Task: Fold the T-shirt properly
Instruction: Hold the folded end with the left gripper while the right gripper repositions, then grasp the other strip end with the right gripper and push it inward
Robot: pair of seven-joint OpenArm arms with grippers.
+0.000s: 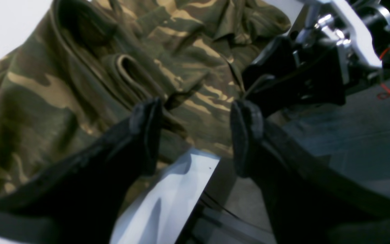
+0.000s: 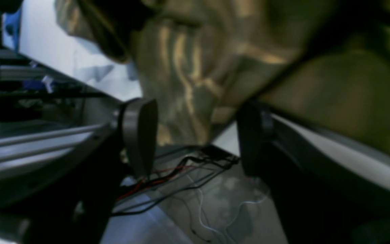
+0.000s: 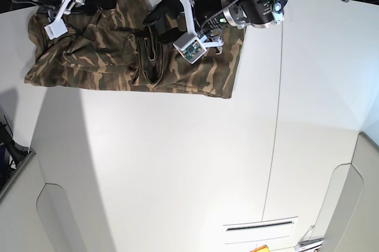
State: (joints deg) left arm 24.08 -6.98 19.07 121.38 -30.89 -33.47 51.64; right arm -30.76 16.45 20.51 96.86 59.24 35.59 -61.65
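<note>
The large short-sleeved cloth T-shirt in camouflage print of olive green, brown and tan streaks lies along the far edge of the flat white table, at the top of the base view, spread sideways in a wide, roughly rectangular heap. Its near hem runs fairly straight; the upper part is bunched and creased. Near the middle, a fold of the camouflage cloth shows as a narrow doubled loop, with deep folds running beside it. In the left wrist view the same fold appears as a raised folded band amid rumpled cloth, and one corner of the garment hangs at the table edge. The right wrist view is blurred; it shows the cloth draped close above the table edge, pattern streaks visible, detail not readable.

The left gripper hovers over the shirt's middle portion near the far edge. Its two dark padded fingers stand wide apart with nothing between them; cloth lies beyond the tips.

The right gripper sits at the shirt's other end. Its jaws are likewise spread, with no cloth pinched between them; fabric hangs just beyond the fingertips. Loose red, black and white wires lie below it.
</note>
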